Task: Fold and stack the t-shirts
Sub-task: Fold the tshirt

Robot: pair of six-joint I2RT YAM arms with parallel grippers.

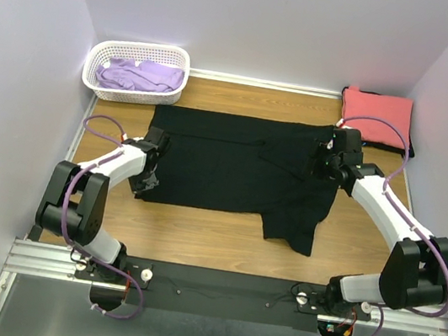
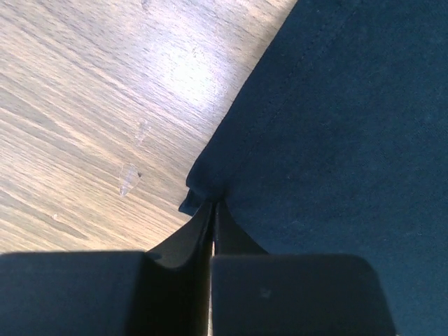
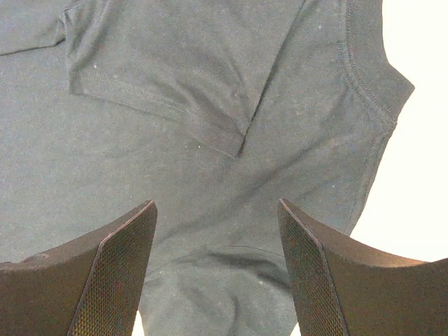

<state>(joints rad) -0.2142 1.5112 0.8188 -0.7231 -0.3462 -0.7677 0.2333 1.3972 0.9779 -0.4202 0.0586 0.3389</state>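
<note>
So the black t-shirt (image 1: pixel 233 165) is spread out across the middle of the wooden counter (image 1: pixel 213 239). The left gripper (image 2: pixel 213 210) is pinched tight on the shirt's edge at its near-left corner. The right gripper (image 3: pixel 217 269) has its jaws wide apart over the collar end, holding nothing. The lavender tee (image 1: pixel 140 75) sits in the white basket (image 1: pixel 96 58) back left, and the coral-red tee (image 1: pixel 375 115) lies folded back right.

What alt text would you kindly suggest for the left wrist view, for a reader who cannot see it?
The left gripper is shut on the edge of the black t-shirt, puckering the cloth at its tips. The t-shirt fills the right side; bare wooden table shows on the left.
</note>
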